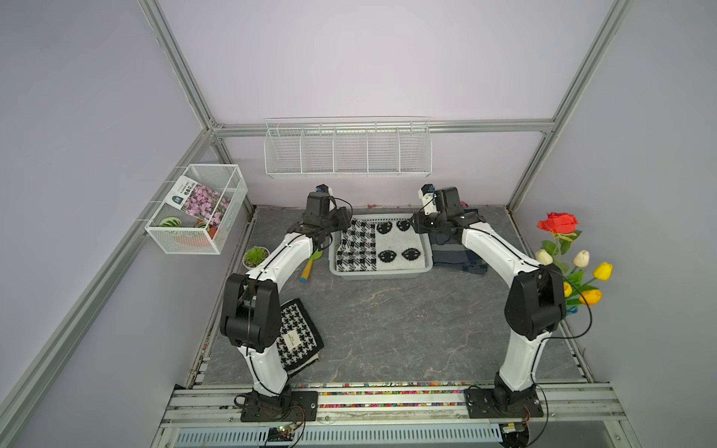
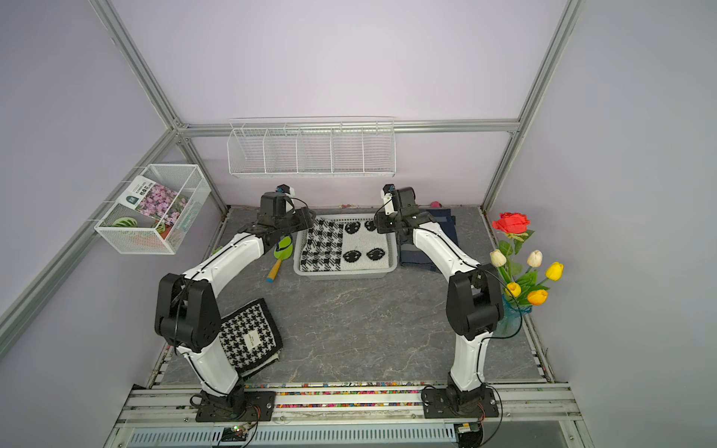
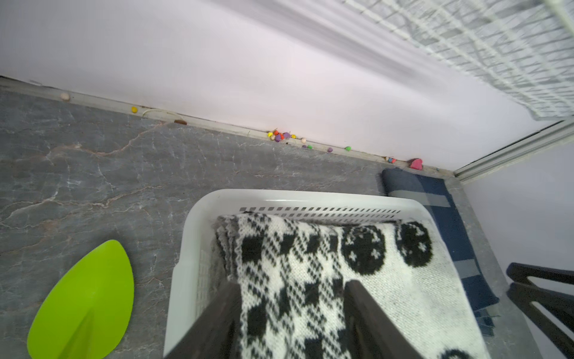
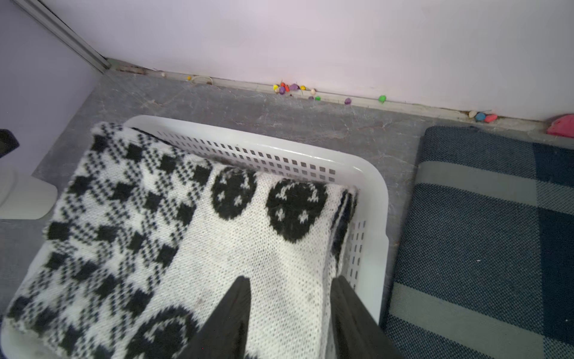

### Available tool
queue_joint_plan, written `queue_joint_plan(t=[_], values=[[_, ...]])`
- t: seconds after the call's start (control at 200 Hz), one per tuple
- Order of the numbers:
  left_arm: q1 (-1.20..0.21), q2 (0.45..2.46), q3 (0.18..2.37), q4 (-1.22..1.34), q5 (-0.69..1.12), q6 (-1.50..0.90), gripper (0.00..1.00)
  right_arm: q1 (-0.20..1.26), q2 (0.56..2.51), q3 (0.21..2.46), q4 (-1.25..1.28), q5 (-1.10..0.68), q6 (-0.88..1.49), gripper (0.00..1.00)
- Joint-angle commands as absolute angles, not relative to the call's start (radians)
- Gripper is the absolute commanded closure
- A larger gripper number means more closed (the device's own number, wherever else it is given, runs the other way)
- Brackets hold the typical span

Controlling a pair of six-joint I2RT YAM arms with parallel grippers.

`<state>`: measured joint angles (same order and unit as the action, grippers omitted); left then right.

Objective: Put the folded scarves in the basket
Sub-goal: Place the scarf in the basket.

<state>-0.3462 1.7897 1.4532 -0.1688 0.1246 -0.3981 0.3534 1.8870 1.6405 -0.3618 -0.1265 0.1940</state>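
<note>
The folded scarf (image 1: pixel 380 246) (image 2: pixel 345 244), black-and-white knit with a checked half and a half with round black motifs, lies inside the shallow white perforated basket (image 1: pixel 378 273) (image 2: pixel 341 272) at the back of the table. Its checked end lies inside the left rim. My left gripper (image 1: pixel 336 232) (image 3: pixel 292 284) hovers over that end, jaws apart, with the scarf (image 3: pixel 310 264) showing between them. My right gripper (image 1: pixel 417 227) (image 4: pixel 292 279) is open over the white end (image 4: pixel 202 248), just inside the basket's right wall (image 4: pixel 372 174).
A dark blue plaid cloth (image 1: pixel 458 258) lies right of the basket and a green spatula (image 1: pixel 312 262) left of it. Another houndstooth cloth (image 1: pixel 298 333) sits front left, partly under the left arm. A potted plant (image 1: pixel 255 256), flowers (image 1: pixel 570 263), a wire rack (image 1: pixel 347 149) and a mesh box (image 1: pixel 198 209) line the edges.
</note>
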Motion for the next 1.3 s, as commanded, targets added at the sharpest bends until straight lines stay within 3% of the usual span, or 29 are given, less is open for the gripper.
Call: queue_joint_plan(t=[0.0, 0.185, 0.425, 0.61, 1.034, 1.294], values=[[-0.378, 1.779, 1.427, -0.118, 0.161, -0.392, 0.43, 0.388, 1.849, 1.591, -0.309, -0.146, 0.192, 0.55], [-0.385, 1.908, 1.437, -0.033, 0.255, -0.447, 0.43, 0.426, 1.92, 1.61, -0.302, -0.175, 0.209, 0.57], [-0.368, 2.07, 1.485, -0.034, 0.177, -0.409, 0.43, 0.415, 2.03, 1.554, -0.293, -0.126, 0.214, 0.61], [-0.351, 2.131, 1.496, -0.014, 0.159, -0.408, 0.44, 0.402, 1.997, 1.408, -0.195, -0.104, 0.219, 0.62], [-0.361, 1.992, 1.457, -0.029, 0.193, -0.407, 0.44, 0.405, 1.876, 1.368, -0.246, -0.104, 0.205, 0.61], [-0.371, 1.815, 1.451, -0.135, 0.188, -0.379, 0.44, 0.442, 1.659, 1.327, -0.372, -0.098, 0.17, 0.57]])
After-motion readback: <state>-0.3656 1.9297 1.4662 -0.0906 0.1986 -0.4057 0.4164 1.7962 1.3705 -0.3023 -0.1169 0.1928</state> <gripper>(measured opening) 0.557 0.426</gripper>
